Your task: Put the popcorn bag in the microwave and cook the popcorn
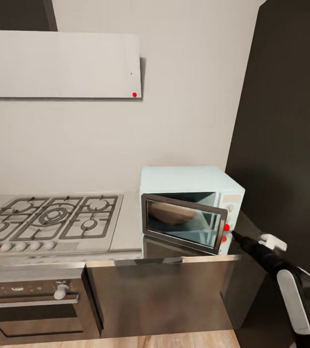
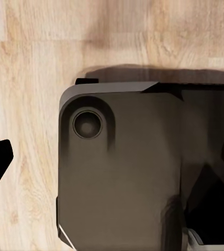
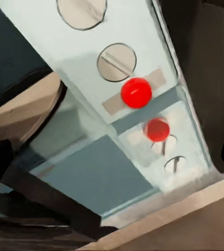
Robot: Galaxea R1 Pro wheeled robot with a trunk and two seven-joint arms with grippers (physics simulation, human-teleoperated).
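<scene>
Pale mint microwave sits on the grey countertop at its right end, door ajar; a tan shape (possibly the popcorn bag) shows inside. The right gripper is near the knob panel, grip state indeterminate. Left wrist view: wood floor, robot base. Right wrist view: red dot close ahead.

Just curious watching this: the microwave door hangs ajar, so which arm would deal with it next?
Probably the right arm. Its claw reaches up beside the microwave, near the ajar door and red dot. The left wrist camera faces the wooden floor.
</scene>
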